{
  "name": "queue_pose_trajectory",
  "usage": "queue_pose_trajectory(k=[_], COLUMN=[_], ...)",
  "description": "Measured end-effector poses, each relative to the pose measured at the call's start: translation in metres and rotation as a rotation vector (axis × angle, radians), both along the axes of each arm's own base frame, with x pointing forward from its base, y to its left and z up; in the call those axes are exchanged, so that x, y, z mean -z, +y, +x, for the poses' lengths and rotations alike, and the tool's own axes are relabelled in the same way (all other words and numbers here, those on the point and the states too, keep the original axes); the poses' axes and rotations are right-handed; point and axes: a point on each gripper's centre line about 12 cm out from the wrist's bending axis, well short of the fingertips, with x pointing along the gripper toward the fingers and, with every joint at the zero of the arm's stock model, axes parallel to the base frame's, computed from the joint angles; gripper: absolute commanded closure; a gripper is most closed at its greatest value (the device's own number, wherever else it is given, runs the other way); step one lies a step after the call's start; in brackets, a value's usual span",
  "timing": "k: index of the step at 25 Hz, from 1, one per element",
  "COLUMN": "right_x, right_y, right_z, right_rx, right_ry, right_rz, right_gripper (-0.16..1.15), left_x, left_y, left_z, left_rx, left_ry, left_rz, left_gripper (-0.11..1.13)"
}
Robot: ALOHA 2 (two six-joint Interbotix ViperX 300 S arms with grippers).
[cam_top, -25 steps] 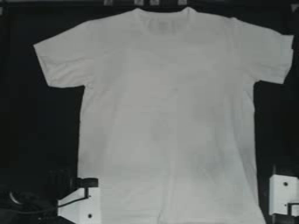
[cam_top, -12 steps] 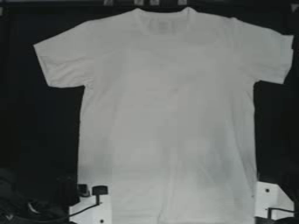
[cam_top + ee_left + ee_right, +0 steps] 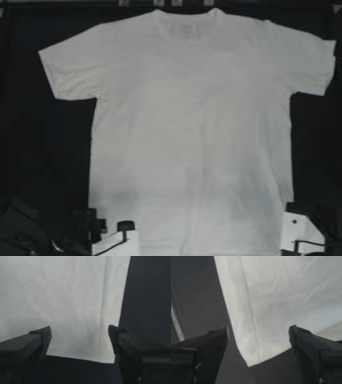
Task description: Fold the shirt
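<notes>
The white shirt (image 3: 194, 125) lies spread flat on the dark table, neck at the picture's top and hem at the bottom. My left gripper (image 3: 117, 240) hovers at the hem's left corner. In the left wrist view its jaws (image 3: 80, 331) stand open, with that corner of the shirt (image 3: 60, 293) lying between them. My right gripper (image 3: 300, 235) is at the hem's right corner. Seen from the right wrist, it (image 3: 259, 329) is also open, straddling the corner of the cloth (image 3: 278, 293). Neither holds anything.
Bare dark table (image 3: 47, 160) runs along both sides of the shirt below the sleeves. A pale strip (image 3: 177, 323) shows at the table's edge in the right wrist view.
Both grippers have slid toward the picture's bottom edge and slightly inward, nearer the shirt's hem corners. The shirt has not moved.
</notes>
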Motion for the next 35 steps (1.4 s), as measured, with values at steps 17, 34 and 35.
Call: queue_pose_trajectory(k=[17, 34, 35], right_x=[0.047, 0.068, 0.068], right_y=[0.011, 0.017, 0.018], right_z=[0.002, 0.004, 0.004], right_rx=[0.004, 0.02, 0.021], right_ry=[0.103, 0.183, 0.184], right_rz=[-0.03, -0.063, -0.06], right_gripper=[0.0, 0.09, 0.17], left_x=[0.031, 0.035, 0.036], left_y=[-0.01, -0.011, -0.01], left_z=[0.001, -0.001, -0.002], left_rx=[-0.003, -0.019, -0.023], left_ry=[0.051, 0.077, 0.086], left_rz=[-0.008, -0.012, -0.012], left_gripper=[0.05, 0.26, 0.36])
